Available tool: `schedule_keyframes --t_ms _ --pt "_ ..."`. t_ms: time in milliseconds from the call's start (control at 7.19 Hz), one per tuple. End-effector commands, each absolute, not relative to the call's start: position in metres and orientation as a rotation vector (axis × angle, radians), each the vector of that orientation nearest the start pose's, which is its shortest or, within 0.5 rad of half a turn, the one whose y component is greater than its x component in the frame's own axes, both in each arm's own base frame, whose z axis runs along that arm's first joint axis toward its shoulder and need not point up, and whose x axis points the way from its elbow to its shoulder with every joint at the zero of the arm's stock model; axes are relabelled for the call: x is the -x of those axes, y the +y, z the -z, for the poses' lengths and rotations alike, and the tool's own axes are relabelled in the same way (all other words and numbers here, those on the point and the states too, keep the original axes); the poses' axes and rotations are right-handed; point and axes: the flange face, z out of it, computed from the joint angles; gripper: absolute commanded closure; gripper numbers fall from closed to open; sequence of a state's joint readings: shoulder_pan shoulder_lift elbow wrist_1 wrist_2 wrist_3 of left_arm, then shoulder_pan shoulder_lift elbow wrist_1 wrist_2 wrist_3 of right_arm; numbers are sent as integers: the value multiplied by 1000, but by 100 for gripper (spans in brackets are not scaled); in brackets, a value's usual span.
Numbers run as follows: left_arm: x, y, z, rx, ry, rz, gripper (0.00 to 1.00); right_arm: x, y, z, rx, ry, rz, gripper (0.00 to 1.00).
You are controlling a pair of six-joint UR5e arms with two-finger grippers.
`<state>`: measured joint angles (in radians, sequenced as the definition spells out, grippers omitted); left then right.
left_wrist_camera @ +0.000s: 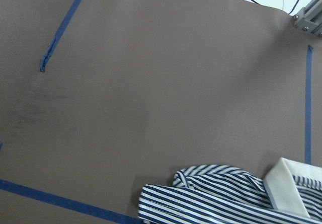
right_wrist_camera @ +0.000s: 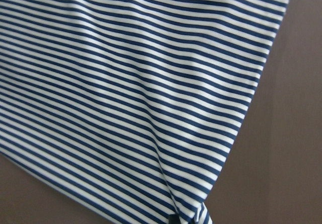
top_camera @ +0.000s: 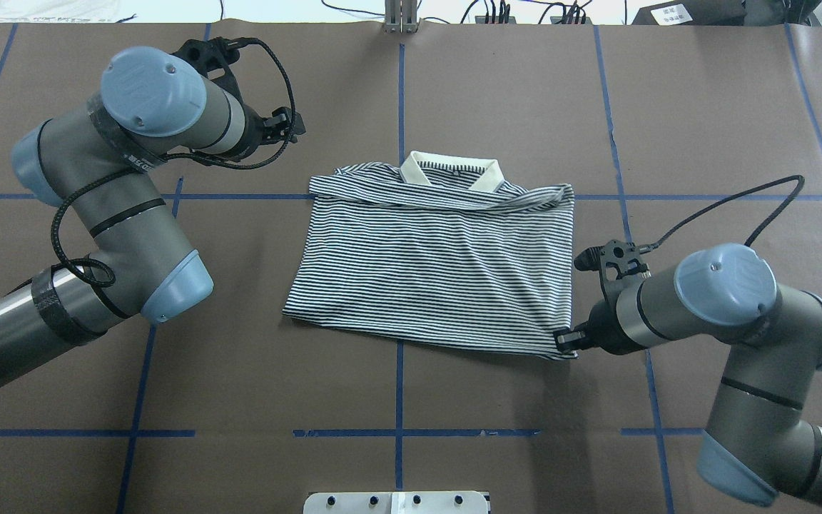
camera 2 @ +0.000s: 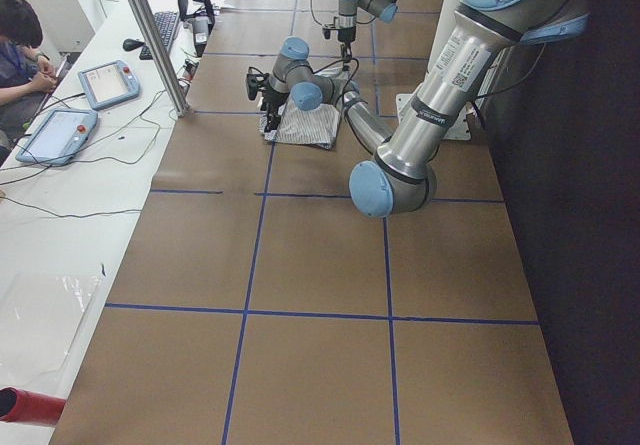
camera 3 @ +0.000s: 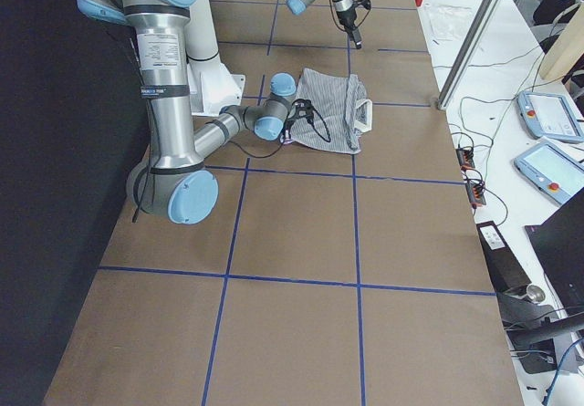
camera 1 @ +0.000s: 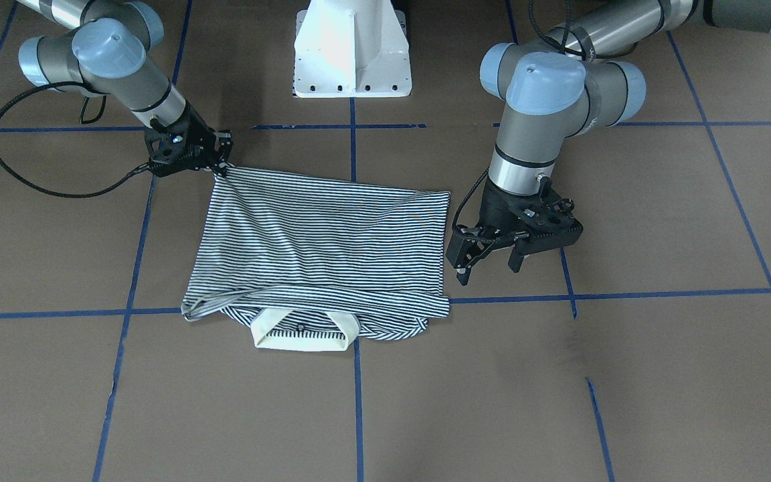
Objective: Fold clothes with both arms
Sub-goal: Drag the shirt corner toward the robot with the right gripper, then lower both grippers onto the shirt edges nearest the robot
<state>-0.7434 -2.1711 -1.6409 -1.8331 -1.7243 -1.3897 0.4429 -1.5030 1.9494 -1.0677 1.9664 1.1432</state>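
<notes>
The striped polo shirt (top_camera: 432,264) lies folded on the brown table, its cream collar (top_camera: 452,171) on the side far from the robot. My right gripper (top_camera: 568,339) is shut on the shirt's near right corner, which it pulls to a point (camera 1: 221,167). The right wrist view is filled with striped fabric (right_wrist_camera: 136,93). My left gripper (camera 1: 489,264) hangs open well above the table, beside the shirt's left edge and apart from it, with nothing between its fingers. The left wrist view shows a folded sleeve (left_wrist_camera: 216,196) and the collar (left_wrist_camera: 294,183).
The white pedestal base (camera 1: 352,53) stands at the robot's side of the table. Blue tape lines (top_camera: 400,107) grid the brown surface. In the exterior left view a person (camera 2: 18,50) sits at a side bench with tablets (camera 2: 108,83), beyond a metal post (camera 2: 150,35).
</notes>
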Motion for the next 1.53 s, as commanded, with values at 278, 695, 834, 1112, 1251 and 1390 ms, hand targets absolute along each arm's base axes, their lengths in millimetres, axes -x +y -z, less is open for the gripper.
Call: schedule_keyframes --t_ms 278,695,834,1112,1251,1390 --pt "-410 -532 -242 -298 927 439 0 447 -154 -366 89 -1031 259 100" --pt "-441 -460 -260 -137 974 373 0 451 -185 -340 -49 -1080 170 0" --pt "-486 -411 -266 -20 977 424 0 445 -224 -315 -112 -1127 98 0" --pt "-554 -326 -265 88 963 462 9 419 -275 -302 -184 -1142 2 0" --pt "-561 -324 -265 82 958 466 12 413 -284 -302 -195 -1141 -7 0" --pt "-564 -329 -272 75 943 472 14 412 -285 -302 -200 -1140 -9 0"
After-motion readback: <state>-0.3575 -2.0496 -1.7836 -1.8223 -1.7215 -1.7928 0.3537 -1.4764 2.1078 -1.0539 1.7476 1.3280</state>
